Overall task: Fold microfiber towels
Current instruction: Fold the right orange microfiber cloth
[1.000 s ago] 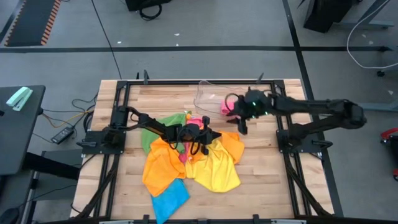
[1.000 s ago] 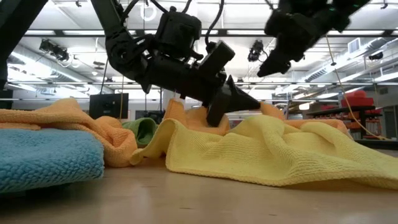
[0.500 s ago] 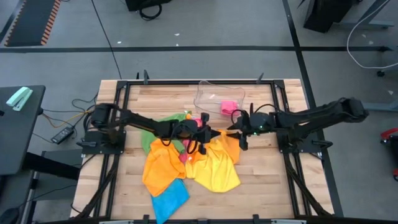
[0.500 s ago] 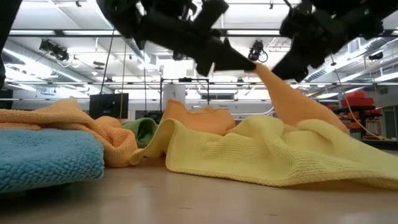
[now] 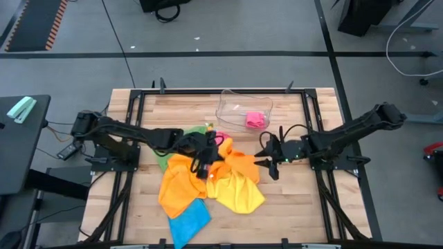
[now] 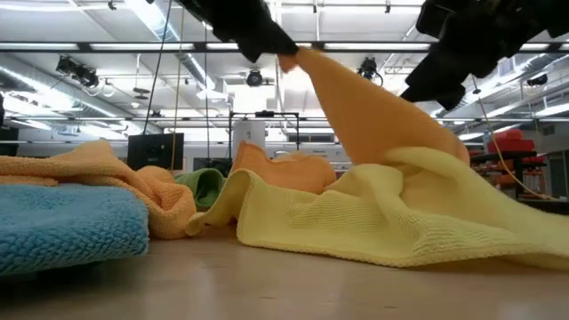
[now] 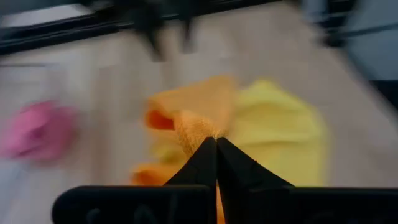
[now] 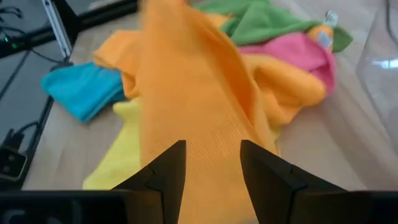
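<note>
L gripper (image 5: 205, 160) is clamped tight on a corner of the orange towel (image 6: 373, 116) and has hauled it up off the pile. A sec ago it was down in the heap w/ jaws just closing; now the cloth hangs as a steep tent from that pinch, lower edge trailing onto the yellow towel (image 6: 400, 222).

R gripper (image 5: 271, 153) has swung in from beside the clear tray (image 5: 232, 104) to just R of the raised cloth. Its fingers (image 8: 165, 168) stand part open w/ nothing between them; orange fabric fills the gap ahead in its wrist view, not yet pinched.

Rest of pile sits mid-desk (image 5: 291, 200):
- second orange cloth (image 5: 176, 187) toward the front-L
- blue towel (image 5: 188, 221) nearest the front edge
- green towel (image 5: 165, 155) under the L arm
- pink towel (image 8: 298, 53) beside the green, partly buried
- another pink cloth (image 5: 255, 120) lies in the tray, well apart from the heap

Meaning: one towel is now singled out, so the separating step looks about done. Prob next is R gripper taking a second corner so the cloth can be spread flat. No fold made in this towel yet; one already lies folded in the tray.
</note>
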Controlling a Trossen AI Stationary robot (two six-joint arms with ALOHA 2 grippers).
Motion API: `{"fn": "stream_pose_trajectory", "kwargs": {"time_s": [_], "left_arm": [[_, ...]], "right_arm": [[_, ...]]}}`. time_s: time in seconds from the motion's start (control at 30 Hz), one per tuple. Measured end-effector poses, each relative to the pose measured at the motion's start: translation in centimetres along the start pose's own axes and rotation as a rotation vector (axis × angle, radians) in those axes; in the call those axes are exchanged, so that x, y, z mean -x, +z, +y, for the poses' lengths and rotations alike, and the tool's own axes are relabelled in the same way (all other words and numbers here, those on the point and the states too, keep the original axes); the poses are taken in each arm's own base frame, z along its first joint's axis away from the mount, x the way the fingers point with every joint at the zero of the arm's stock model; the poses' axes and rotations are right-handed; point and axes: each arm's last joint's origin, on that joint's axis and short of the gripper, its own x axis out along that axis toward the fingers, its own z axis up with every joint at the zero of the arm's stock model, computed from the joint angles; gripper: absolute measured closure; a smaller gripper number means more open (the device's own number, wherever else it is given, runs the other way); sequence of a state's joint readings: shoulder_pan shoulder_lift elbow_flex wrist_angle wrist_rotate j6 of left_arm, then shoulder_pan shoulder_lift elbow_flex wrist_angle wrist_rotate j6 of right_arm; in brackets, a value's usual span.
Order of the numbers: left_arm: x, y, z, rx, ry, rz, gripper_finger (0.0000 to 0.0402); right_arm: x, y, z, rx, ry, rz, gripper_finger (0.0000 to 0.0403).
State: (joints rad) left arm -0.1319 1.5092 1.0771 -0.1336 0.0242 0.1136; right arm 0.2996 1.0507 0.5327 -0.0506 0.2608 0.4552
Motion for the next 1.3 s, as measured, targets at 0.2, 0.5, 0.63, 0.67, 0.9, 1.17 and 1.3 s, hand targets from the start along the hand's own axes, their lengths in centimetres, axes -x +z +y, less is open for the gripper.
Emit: {"fn": "stream_pose_trajectory", "kwargs": {"time_s": [0.2,0.5,0.63,0.67,0.9,1.17,1.3], "left_arm": [[0.1,0.9,-2.9,0.012,-0.081,-0.082,0.0382],[0.0,1.3,-7.7,0.049,0.312,-0.149,0.0394],[0.8,1.2,-9.5,0.045,0.521,-0.176,0.0382],[1.0,1.2,-9.8,0.044,0.574,-0.181,0.0381],[2.4,1.5,-11.7,0.028,0.843,-0.231,0.0395],[2.8,1.6,-11.9,0.054,0.961,-0.243,0.0388],[2.9,3.0,-10.6,0.105,0.981,-0.305,0.0393]], "right_arm": [[-0.2,-1.2,1.8,-0.026,-0.030,-0.009,0.0242],[-1.0,-4.3,4.3,-0.006,-0.110,0.010,0.0242],[-1.5,-5.4,4.8,0.038,-0.137,0.030,0.0242],[-1.7,-5.5,4.9,0.059,-0.137,0.033,0.0242],[-2.8,-5.7,5.4,0.170,-0.115,0.005,0.0242],[-3.9,-5.8,5.3,0.234,-0.122,-0.011,0.0242],[-3.9,-5.7,5.2,0.234,-0.149,-0.027,0.0242]]}}
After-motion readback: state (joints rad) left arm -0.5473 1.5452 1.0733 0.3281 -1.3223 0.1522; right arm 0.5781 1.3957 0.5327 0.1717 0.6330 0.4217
